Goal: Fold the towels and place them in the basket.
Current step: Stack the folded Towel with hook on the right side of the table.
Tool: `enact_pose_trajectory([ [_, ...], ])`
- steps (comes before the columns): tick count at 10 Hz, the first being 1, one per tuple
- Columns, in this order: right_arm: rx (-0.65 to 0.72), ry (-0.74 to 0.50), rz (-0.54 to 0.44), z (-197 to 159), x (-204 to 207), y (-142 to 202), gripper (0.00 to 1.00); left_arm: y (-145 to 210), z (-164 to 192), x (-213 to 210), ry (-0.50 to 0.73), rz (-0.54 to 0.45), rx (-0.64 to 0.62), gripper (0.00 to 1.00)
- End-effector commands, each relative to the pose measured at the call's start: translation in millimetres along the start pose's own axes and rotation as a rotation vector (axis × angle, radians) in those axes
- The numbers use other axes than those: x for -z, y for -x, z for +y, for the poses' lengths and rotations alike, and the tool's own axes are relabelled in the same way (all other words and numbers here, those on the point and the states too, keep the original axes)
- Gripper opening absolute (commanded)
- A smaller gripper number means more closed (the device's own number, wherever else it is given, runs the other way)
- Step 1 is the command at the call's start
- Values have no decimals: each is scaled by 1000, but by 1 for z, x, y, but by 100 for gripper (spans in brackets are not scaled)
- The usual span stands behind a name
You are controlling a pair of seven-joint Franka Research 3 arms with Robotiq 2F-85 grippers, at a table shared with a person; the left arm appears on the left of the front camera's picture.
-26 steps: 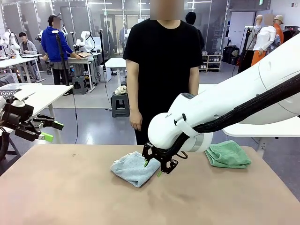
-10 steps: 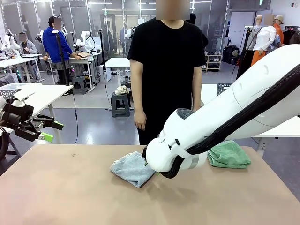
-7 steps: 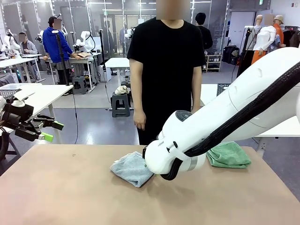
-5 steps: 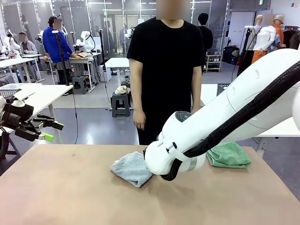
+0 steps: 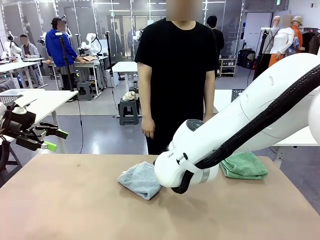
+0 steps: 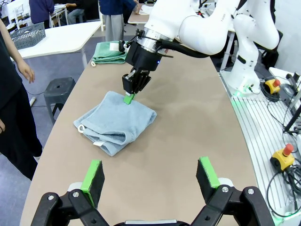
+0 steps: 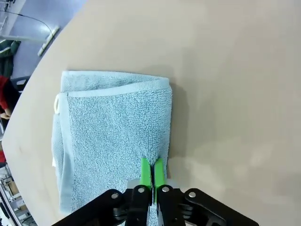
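Your right gripper [image 7: 152, 175] has its green pads pressed together on a pinch of the pale blue-grey terry towel [image 7: 113, 136], right at the towel's near edge. From the left wrist view the same gripper [image 6: 129, 97] comes down steeply onto the edge of that towel [image 6: 115, 121] nearest the arm, so the cloth spreads away from the fingertips and only a small fold of pile sits between them. The towel lies already doubled over on the tan surface [image 7: 225, 94], with a hemmed layer running across its far end and a small white loop at the far corner.

You look to be at the grasping stage of a pick-up, with the towel already folded. I'd judge the next move to be a lift of the whole folded towel, carried back toward the green towel's side. Raise it enough to clear the surface and keep the travel steady, so the layers don't drag askew. The grip is shallow, so watch that it has more than the top layer.

Your left gripper [image 6: 150, 176] hangs wide open with nothing in it, well back from the blue towel. The mint green terry towel [image 6: 109, 52] lies beyond the right gripper, farther down the surface and apart from the blue one. A dark grey mesh basket [image 6: 28, 35] stands on a separate white table, off to the side.
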State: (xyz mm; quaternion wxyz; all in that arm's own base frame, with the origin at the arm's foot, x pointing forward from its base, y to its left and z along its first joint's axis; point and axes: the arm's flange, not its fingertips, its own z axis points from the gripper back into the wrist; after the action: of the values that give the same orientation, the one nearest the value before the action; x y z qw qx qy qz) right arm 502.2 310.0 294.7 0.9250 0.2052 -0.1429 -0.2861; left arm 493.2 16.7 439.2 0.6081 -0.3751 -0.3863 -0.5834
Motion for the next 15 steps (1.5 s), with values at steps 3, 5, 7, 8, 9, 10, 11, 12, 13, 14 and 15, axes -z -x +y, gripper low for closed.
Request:
enact_pose_trajectory([
  [3, -6, 0, 0, 1, 0, 1, 0, -1, -1, -1, -5, 3, 2, 100],
  [5, -6, 0, 0, 1, 0, 1, 0, -1, -1, -1, -5, 3, 2, 100],
  [7, -6, 0, 0, 1, 0, 1, 0, -1, -1, -1, -5, 3, 2, 100],
  [8, -19, 3, -1, 1, 0, 2, 3, -1, -1, -1, -5, 3, 2, 100],
  [9, -84, -19, -61, 1, 0, -8, 3, -1, -1, -1, -5, 3, 2, 100],
  [10, -135, -38, -80, 2, -7, -23, 3, -1, -1, -1, -5, 3, 2, 100],
  [11, -179, -62, -105, 2, -18, -41, 3, -1, -1, -1, -5, 3, 2, 100],
  [12, -239, -101, -141, 0, -31, -63, 3, -1, -1, -1, -5, 3, 2, 100],
  [13, -282, -105, -167, -2, -44, -82, 3, -1, -1, -1, -5, 3, 2, 100],
  [14, -333, -110, -166, -6, -55, -102, 3, -1, -1, -1, -5, 3, 2, 100],
  [15, -389, -85, -173, -12, -66, -123, 3, -1, -1, -1, -5, 3, 2, 100],
])
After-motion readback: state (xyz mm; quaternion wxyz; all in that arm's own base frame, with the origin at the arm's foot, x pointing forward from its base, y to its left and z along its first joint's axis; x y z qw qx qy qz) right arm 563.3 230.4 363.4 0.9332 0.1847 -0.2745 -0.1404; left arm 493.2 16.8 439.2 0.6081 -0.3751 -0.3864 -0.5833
